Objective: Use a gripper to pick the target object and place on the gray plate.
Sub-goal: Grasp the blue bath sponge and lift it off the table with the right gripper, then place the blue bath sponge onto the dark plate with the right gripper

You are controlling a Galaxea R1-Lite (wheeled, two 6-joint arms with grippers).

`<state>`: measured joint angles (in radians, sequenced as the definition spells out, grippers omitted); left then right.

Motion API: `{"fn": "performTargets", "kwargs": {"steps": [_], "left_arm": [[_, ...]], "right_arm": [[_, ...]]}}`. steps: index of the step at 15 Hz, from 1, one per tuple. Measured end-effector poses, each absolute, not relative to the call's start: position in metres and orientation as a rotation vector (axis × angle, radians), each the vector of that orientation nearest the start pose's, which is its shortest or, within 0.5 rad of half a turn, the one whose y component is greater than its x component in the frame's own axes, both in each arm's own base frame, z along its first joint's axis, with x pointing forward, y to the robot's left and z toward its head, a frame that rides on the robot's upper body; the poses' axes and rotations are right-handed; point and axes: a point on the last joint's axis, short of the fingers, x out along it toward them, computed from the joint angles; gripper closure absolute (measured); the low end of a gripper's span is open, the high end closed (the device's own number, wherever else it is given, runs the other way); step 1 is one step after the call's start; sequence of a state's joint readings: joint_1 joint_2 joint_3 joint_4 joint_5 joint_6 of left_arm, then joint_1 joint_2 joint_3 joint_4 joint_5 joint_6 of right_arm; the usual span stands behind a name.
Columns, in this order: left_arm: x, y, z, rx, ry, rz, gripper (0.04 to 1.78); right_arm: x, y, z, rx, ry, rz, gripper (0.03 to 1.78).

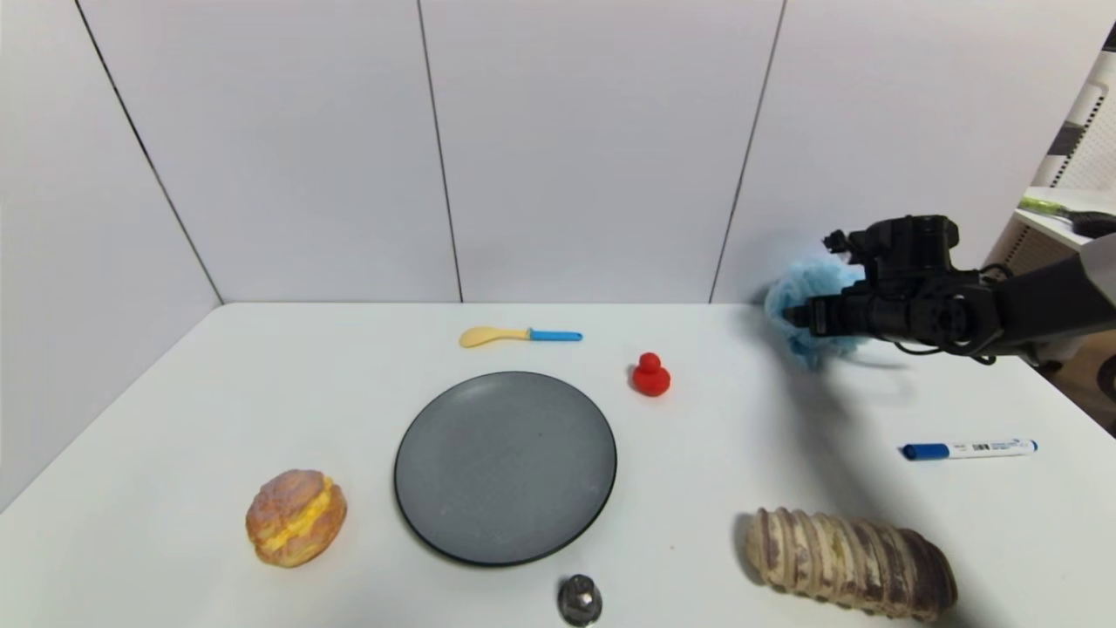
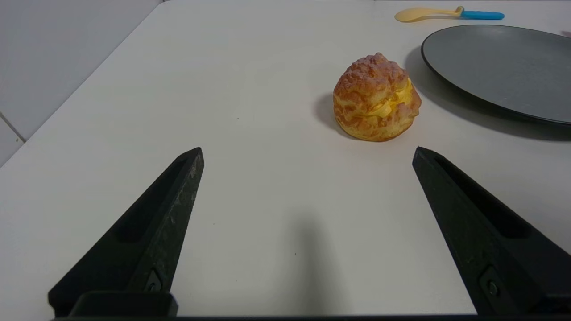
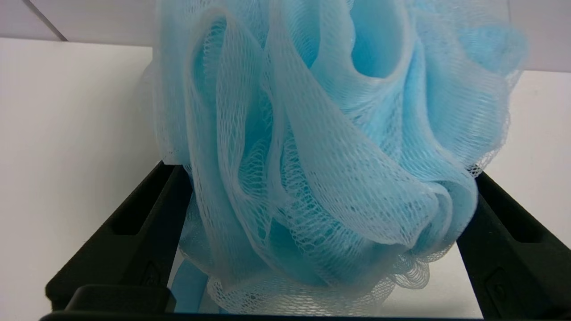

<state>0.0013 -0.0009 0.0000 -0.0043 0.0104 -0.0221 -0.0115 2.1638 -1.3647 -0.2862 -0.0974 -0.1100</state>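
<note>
The light blue mesh bath pouf (image 1: 806,288) sits at the far right of the white table, near the back wall. My right gripper (image 1: 795,317) reaches it from the right with its jaws wide open, one black finger (image 3: 134,232) on each side of the pouf (image 3: 339,111). The mesh fills the gap between the fingers, and a blue ribbon loop (image 3: 187,290) hangs by one finger. The gray plate (image 1: 506,467) lies empty at the table's middle front, well left of the pouf. My left gripper (image 2: 305,151) is open and empty over bare table, short of the cream puff.
A red duck (image 1: 650,375) stands between the plate and the pouf. A yellow spoon with a blue handle (image 1: 519,335) lies behind the plate. A cream puff (image 1: 296,516) is at the front left, a blue marker (image 1: 968,449) and a striped bread roll (image 1: 850,563) at the front right, and a small metal object (image 1: 580,600) at the front edge.
</note>
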Motion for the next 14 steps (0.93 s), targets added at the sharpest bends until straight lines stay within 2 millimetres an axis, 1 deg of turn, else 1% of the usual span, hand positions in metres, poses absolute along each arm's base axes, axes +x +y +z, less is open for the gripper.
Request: {"fn": "performTargets", "kwargs": {"steps": [3,6,7,9,11,13,14], "left_arm": [[-0.023,0.000,0.076,-0.023,-0.005,0.011,0.13],[-0.023,0.000,0.076,-0.023,-0.005,0.011,0.13],[-0.023,0.000,0.076,-0.023,-0.005,0.012,0.13],[-0.023,0.000,0.076,-0.023,-0.005,0.012,0.13],[-0.023,0.000,0.076,-0.023,-0.005,0.011,0.13],[-0.023,0.000,0.076,-0.023,-0.005,0.011,0.13],[-0.023,0.000,0.076,-0.022,-0.005,0.012,0.13]], "right_arm": [[0.434,-0.006,0.122,-0.131,0.528,-0.075,0.10],[0.434,-0.006,0.120,-0.132,0.531,-0.074,0.56],[0.434,-0.005,0.120,-0.132,0.531,-0.073,0.69],[0.434,-0.005,0.120,-0.136,0.532,-0.070,0.90],[0.433,-0.005,0.123,-0.138,0.529,-0.071,1.05],[0.427,-0.005,0.128,-0.137,0.527,-0.070,1.45],[0.422,-0.004,0.132,-0.137,0.527,-0.067,1.48]]}}
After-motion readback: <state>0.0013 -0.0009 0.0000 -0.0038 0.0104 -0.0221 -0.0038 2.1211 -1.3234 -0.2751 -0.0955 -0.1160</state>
